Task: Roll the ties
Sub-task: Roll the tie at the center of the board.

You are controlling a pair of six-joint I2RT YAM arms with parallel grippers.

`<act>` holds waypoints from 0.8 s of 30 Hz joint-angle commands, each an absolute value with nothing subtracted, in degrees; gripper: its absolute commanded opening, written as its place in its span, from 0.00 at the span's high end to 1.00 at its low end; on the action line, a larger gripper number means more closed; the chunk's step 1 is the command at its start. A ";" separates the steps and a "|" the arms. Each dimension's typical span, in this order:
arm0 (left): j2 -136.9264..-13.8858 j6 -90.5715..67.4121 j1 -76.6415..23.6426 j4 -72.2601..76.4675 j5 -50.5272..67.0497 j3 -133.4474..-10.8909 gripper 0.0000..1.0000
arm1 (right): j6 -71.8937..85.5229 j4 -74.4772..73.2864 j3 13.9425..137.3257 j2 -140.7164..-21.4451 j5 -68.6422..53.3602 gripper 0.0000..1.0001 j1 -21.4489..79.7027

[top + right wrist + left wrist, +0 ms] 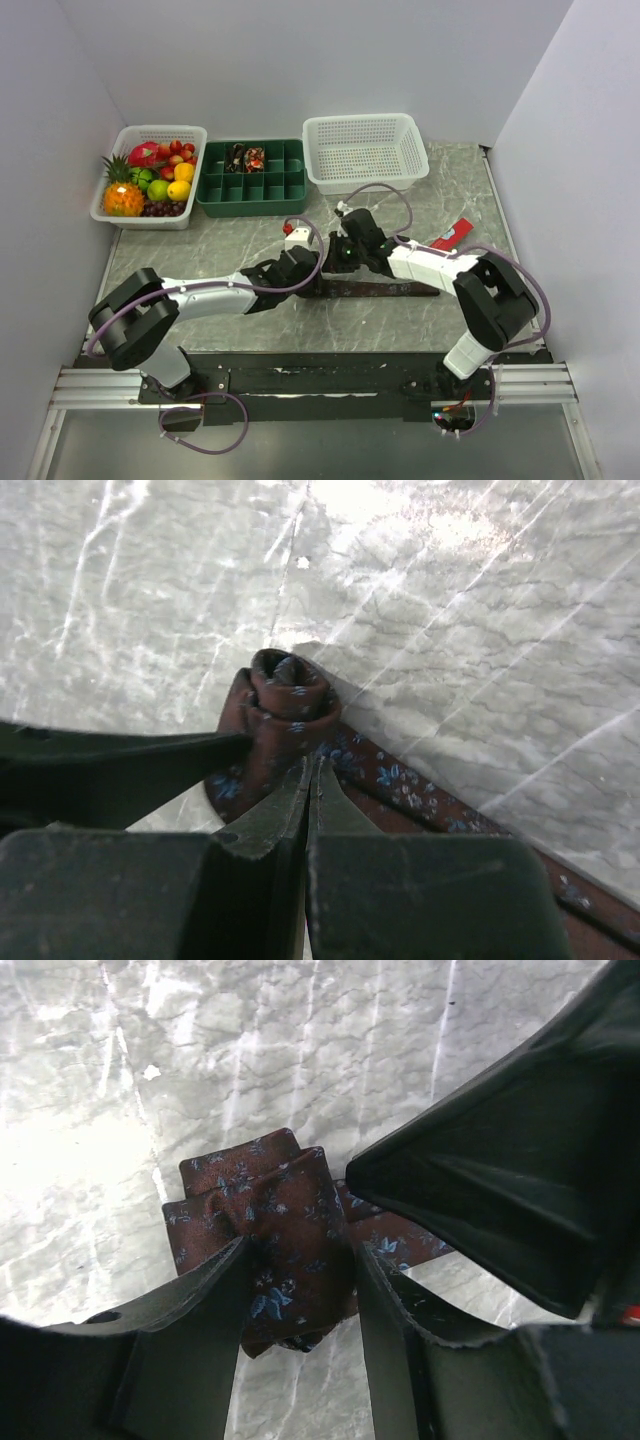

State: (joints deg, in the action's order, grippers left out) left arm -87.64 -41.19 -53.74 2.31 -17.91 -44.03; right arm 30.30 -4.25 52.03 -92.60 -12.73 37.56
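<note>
Rolling in progress: the left claw (300,1260) pinches the rolled end of the tie (270,1210), and the right claw (308,770), pressed together, touches the roll. The next move probably calls for turning the roll rightward along the flat length on the bench (200,250).

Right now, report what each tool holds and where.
Left tool grips the tie by its rolled end, roll between its fingers. Right tool is shut, tips against the roll; whether it pinches fabric cannot be told.

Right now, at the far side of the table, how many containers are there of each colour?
White baskets: 2 (left one, right one)
Green tray: 1
Total: 3
</note>
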 commanded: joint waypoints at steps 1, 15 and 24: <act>-87.01 -41.49 -54.23 6.24 -14.68 -42.45 0.49 | 28.92 -2.29 50.98 -88.16 -13.27 1.00 37.00; -86.84 -41.92 -54.23 9.49 -12.75 -40.78 0.49 | 27.77 -1.32 50.54 -93.34 -20.39 1.00 36.56; -86.13 -42.28 -54.23 10.46 -12.66 -39.64 0.49 | 27.33 -5.53 49.48 -95.36 -16.00 1.00 36.82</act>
